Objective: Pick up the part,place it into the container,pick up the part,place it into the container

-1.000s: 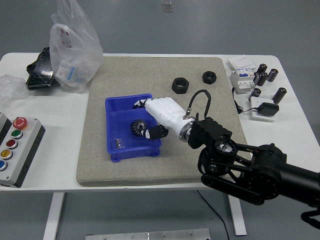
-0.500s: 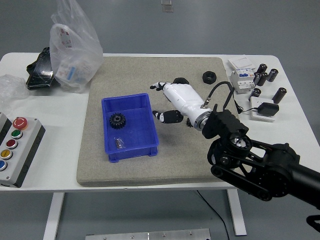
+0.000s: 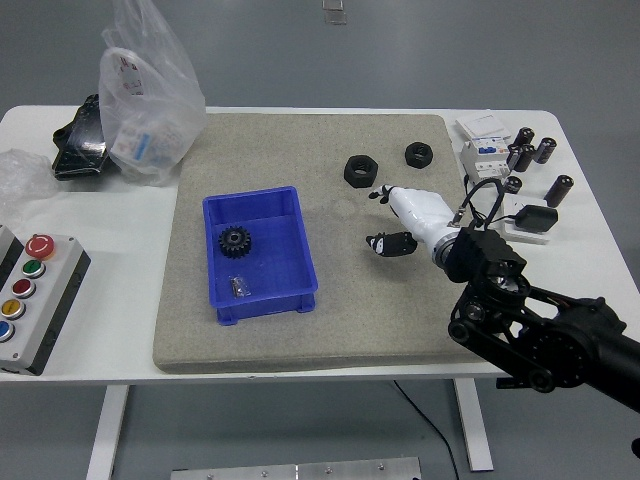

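Progress: we judge the first half done — a gear [image 3: 234,240] and a small screw-like piece [image 3: 238,286] lie in the blue bin [image 3: 298,238].
Left to do: two black nuts [image 3: 359,170] sit on the mat [image 3: 300,340] to the right of the bin and further back, untouched; our next part looks to be the small dark piece at the right hand's fingers, not one of them.
Right hand [image 3: 400,220]: it hovers over the mat between the bin and the tabletop's right edge, just in front of the nearer nut — fingers spread and loose, holding nothing.
Left hand: not in view.
Surface: a grey mat covers the middle of the white tabletop [image 3: 590,230]; the bin rests on the mat's left half.
Room: left of the bin stand a button box [image 3: 35,290] and a plastic bag [image 3: 150,100]; to the right of the mat lie small electrical parts [image 3: 500,155]. Behind the tabletop is a plain grey floor.
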You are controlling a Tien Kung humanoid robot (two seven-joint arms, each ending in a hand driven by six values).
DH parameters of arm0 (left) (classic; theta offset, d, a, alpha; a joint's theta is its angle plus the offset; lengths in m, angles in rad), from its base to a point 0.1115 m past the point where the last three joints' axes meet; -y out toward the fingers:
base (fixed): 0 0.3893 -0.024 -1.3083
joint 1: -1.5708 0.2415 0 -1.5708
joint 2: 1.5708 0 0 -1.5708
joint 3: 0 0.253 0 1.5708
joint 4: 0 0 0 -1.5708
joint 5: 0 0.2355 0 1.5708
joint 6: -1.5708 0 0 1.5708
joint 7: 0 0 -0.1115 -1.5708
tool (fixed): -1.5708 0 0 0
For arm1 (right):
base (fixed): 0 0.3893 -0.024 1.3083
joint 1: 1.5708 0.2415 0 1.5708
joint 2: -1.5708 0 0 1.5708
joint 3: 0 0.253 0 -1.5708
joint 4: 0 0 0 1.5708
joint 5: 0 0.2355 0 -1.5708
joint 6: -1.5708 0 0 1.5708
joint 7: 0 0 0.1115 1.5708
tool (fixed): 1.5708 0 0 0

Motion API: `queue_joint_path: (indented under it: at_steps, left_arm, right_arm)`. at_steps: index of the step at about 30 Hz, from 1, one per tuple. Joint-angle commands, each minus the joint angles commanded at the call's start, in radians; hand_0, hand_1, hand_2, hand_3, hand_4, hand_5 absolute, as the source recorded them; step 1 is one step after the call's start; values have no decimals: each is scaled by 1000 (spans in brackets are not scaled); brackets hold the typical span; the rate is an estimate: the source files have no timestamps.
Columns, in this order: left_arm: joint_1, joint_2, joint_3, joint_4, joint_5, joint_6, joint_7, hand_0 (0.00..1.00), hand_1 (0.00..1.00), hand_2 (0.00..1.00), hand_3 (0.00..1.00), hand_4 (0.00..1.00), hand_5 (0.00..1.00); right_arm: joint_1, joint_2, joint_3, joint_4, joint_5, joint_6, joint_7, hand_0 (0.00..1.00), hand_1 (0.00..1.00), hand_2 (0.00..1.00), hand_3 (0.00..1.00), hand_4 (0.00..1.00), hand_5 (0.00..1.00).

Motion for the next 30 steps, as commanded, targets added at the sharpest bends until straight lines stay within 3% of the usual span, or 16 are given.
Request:
queue_joint_path:
  at_steps: [8,9,14,15,30]
  left_arm:
    - [-2,0,3,0,-3,-1,-1,627,553,553,614,693,186]
    - [-2,0,4,0,-4,-1,-1,627,555,554,614,694,187]
    - [-2,1,5,0,-7,-2,-2,627,555,554,614,694,187]
    - [-2,1,6,0,-8,-2,-2,626,555,554,614,695,190]
    - [-1,1,7,0,-12,-2,-6,627,557,554,615,696,206]
  right_arm:
    - [-3,2,-28,-24,25,12,-7,411,683,758,772,755,296]
    - [-3,2,-30,-27,28,11,-7,386,649,668,711,629,281]
    - [-3,5,-45,-36,33,-9,-9,386,649,668,711,629,281]
    - [-2,6,-51,-40,36,-16,-9,351,569,518,640,664,74]
    - [-2,3,-73,-35,26,-83,11,358,567,472,605,622,2]
